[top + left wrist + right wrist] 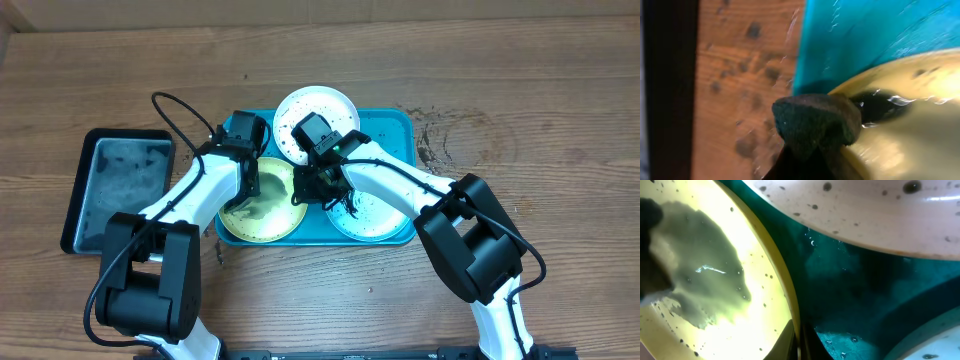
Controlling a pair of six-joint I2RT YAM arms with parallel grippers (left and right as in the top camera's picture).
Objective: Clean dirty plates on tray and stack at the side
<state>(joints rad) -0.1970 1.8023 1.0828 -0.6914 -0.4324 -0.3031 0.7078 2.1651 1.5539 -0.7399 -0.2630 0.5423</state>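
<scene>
My left pincer (250, 185), closed on a dark sponge (815, 120), presses it onto the yellow-green plate (265, 220) at the lower left of the turquoise tray (395, 130), while my right pincer (308, 188) pinches that plate's right rim, seemingly steadying it for scrubbing.

Turquoise tray (396, 124) — black-specked white plate (340, 100), yellow-green plate (265, 216), mint plate (376, 216) — black tray (70, 200).

From above, the right arm (390, 182) hides much of the mint plate (380, 224). The left wrist view is blurry, with the yellow plate (920, 95) running off its edge, and the right wrist view cuts off the white plate (865, 215).
</scene>
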